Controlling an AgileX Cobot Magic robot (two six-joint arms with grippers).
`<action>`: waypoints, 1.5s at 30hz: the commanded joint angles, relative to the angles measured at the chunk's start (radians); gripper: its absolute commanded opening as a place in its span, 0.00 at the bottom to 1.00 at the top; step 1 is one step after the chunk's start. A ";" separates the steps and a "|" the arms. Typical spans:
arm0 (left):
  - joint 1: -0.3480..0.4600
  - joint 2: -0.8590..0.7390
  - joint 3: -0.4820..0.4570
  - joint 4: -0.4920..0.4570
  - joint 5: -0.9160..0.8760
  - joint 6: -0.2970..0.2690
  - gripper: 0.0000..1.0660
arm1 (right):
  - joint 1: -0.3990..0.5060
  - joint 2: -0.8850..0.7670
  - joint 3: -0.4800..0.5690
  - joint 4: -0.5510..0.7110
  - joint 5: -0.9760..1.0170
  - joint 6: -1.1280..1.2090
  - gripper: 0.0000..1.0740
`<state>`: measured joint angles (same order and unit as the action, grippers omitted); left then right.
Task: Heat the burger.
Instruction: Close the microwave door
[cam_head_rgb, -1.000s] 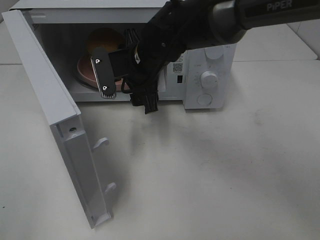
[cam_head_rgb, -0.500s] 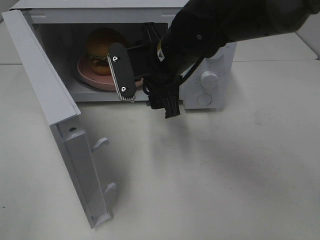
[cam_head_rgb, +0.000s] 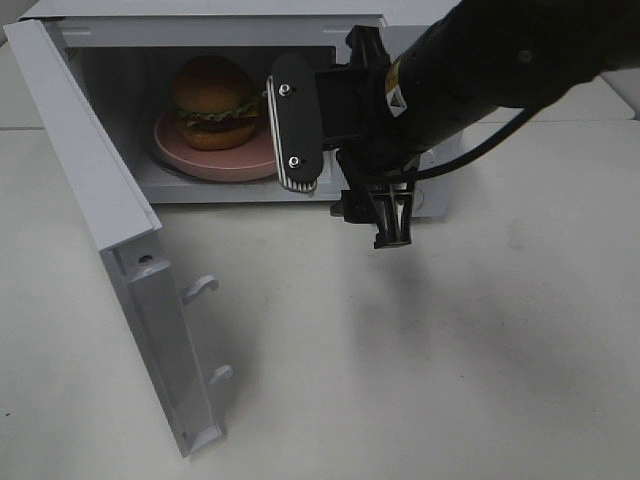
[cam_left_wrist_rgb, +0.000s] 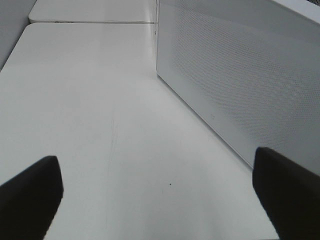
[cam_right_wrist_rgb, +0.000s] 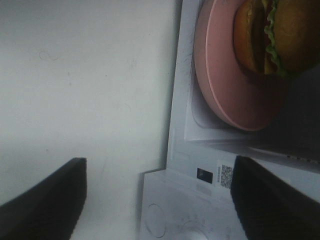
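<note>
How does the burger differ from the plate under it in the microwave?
The burger is tall, domed, golden-brown with green lettuce; the plate is flat and plain pink. The plate is wider than the burger, with bare rim showing. Both are round and sit inside the open microwave.

In the exterior high view, the right arm (cam_head_rgb: 480, 70) hides most of the control panel (cam_right_wrist_rgb: 165, 222) of the microwave (cam_head_rgb: 230, 28) and the right rim of the plate (cam_head_rgb: 215, 160). The frame edge crops the microwave top. Each wrist view shows only cropped finger ends of the left end effector (cam_left_wrist_rgb: 160, 200) and the right end effector (cam_right_wrist_rgb: 157, 200). The right wrist view crops the burger (cam_right_wrist_rgb: 265, 35), the plate and the panel dials. The label (cam_right_wrist_rgb: 226, 174) code is too small to read.
</note>
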<state>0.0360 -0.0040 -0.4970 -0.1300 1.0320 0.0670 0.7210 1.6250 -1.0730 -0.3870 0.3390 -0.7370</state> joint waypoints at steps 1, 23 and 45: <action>-0.001 -0.025 0.001 -0.005 -0.005 -0.004 0.92 | -0.001 -0.067 0.053 0.007 0.012 0.066 0.71; -0.001 -0.025 0.001 -0.005 -0.005 -0.004 0.92 | 0.002 -0.396 0.235 0.083 0.377 0.674 0.71; -0.001 -0.025 0.001 -0.005 -0.005 -0.004 0.92 | 0.002 -0.692 0.236 0.085 0.749 0.854 0.71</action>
<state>0.0360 -0.0040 -0.4970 -0.1300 1.0320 0.0670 0.7220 0.9610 -0.8420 -0.3050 1.0580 0.1030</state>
